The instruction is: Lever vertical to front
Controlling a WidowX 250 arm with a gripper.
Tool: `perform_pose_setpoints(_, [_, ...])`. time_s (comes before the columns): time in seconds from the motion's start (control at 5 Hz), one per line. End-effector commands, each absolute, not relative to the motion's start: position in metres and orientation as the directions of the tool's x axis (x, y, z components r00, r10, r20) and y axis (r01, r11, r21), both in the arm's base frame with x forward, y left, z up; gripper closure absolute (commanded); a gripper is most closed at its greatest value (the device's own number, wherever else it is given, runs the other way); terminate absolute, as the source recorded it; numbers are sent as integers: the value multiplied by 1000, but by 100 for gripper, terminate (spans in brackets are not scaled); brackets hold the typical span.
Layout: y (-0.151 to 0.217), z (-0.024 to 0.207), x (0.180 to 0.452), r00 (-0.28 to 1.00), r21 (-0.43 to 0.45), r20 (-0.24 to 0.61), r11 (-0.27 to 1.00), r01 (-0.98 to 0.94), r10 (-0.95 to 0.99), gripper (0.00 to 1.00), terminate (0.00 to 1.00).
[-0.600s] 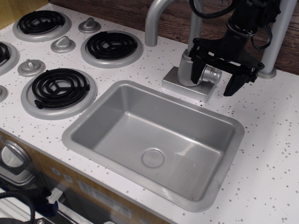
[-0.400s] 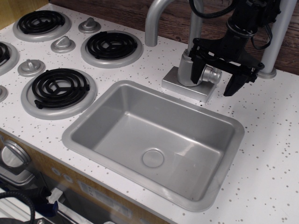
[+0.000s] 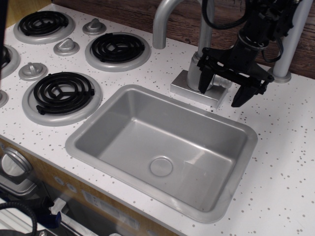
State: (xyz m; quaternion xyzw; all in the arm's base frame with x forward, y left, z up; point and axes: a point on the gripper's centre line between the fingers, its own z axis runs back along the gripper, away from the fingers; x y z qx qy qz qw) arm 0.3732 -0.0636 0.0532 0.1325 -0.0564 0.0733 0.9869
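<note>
A black gripper with fingers spread wide straddles the short grey lever on the faucet base, behind the sink.

grey sink (empty), four black burners, knobs

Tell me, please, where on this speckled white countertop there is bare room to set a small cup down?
The speckled white countertop is bare right of the grey metal sink, and in front of the tall grey pole. It is crowded left, among the black coil burners, and around the faucet base, where the black gripper straddles the lever.
</note>
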Motion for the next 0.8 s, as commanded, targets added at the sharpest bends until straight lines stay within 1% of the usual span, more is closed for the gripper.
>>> perform_pose_setpoints(0.0, [-67,100,395,953,253,292,955,-153,75,0,0])
perform_pose_setpoints(0.4, [-64,108,409,943,281,331,952,-119,21,0,0])
perform_pose_setpoints(0.6, [-64,110,417,929,294,370,950,-103,-14,0,0])
